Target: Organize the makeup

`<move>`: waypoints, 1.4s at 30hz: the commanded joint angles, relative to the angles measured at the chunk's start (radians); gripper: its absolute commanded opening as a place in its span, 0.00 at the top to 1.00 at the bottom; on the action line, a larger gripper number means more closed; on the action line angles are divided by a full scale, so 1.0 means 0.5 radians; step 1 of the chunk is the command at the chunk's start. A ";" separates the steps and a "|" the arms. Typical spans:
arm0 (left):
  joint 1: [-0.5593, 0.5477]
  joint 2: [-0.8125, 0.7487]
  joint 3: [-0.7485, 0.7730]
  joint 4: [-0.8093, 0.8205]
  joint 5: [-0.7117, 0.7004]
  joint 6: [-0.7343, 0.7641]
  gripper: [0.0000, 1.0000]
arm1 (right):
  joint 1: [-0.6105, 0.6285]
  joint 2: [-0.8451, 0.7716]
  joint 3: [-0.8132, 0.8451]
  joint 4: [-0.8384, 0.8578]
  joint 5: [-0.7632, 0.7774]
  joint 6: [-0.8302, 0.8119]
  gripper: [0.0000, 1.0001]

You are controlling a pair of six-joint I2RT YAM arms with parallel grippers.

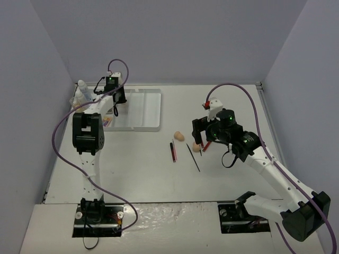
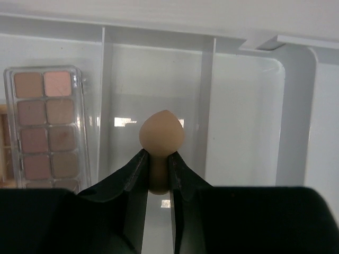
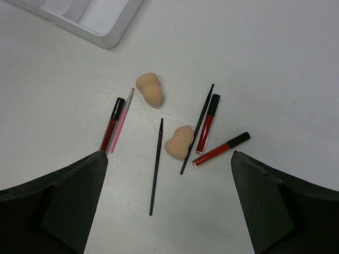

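Observation:
In the left wrist view my left gripper (image 2: 158,159) is shut on the narrow waist of a peach sponge (image 2: 161,132), held over a compartment of the white tray (image 2: 209,106). An eyeshadow palette (image 2: 46,124) lies in the compartment to the left. My right gripper (image 3: 168,174) hangs wide open above the loose makeup on the table. Below it lie two peach sponges (image 3: 149,89) (image 3: 179,142), two thin black pencils (image 3: 156,166) (image 3: 198,127), three red tubes (image 3: 207,123) (image 3: 221,149) (image 3: 112,123) and a pink pencil (image 3: 122,120). From above, the left gripper (image 1: 115,108) is over the tray's left part.
The tray (image 1: 143,108) stands at the back left of the table. White bottles (image 1: 82,90) stand beside it against the left wall. The loose items (image 1: 183,145) lie mid-table, right under the right gripper (image 1: 200,138). Grey walls close in three sides.

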 commanded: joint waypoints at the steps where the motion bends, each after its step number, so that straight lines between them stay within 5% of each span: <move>1: 0.031 -0.032 0.196 0.127 0.052 -0.017 0.72 | -0.013 0.007 0.016 0.102 -0.034 0.027 0.00; 5: 0.033 -0.048 0.182 0.108 0.064 -0.005 0.41 | -0.013 -0.004 0.006 0.103 -0.032 0.035 0.00; 10: 0.030 -0.194 0.060 0.103 0.072 -0.004 0.27 | -0.012 -0.001 0.024 0.105 -0.037 0.030 0.00; 18: -0.184 -0.682 -0.284 -0.029 0.153 -0.088 0.26 | -0.017 -0.040 0.033 0.104 0.003 0.007 0.00; 25: -0.727 -0.899 -0.602 -0.161 0.137 -0.191 0.26 | -0.019 -0.066 0.021 0.124 -0.013 0.010 0.00; 32: -1.107 -0.733 -0.538 -0.234 0.197 -0.244 0.27 | -0.022 -0.127 -0.028 0.123 -0.007 -0.002 0.00; 42: -1.184 -0.490 -0.409 -0.334 0.281 -0.263 0.32 | -0.022 -0.181 -0.053 0.120 -0.007 0.004 0.00</move>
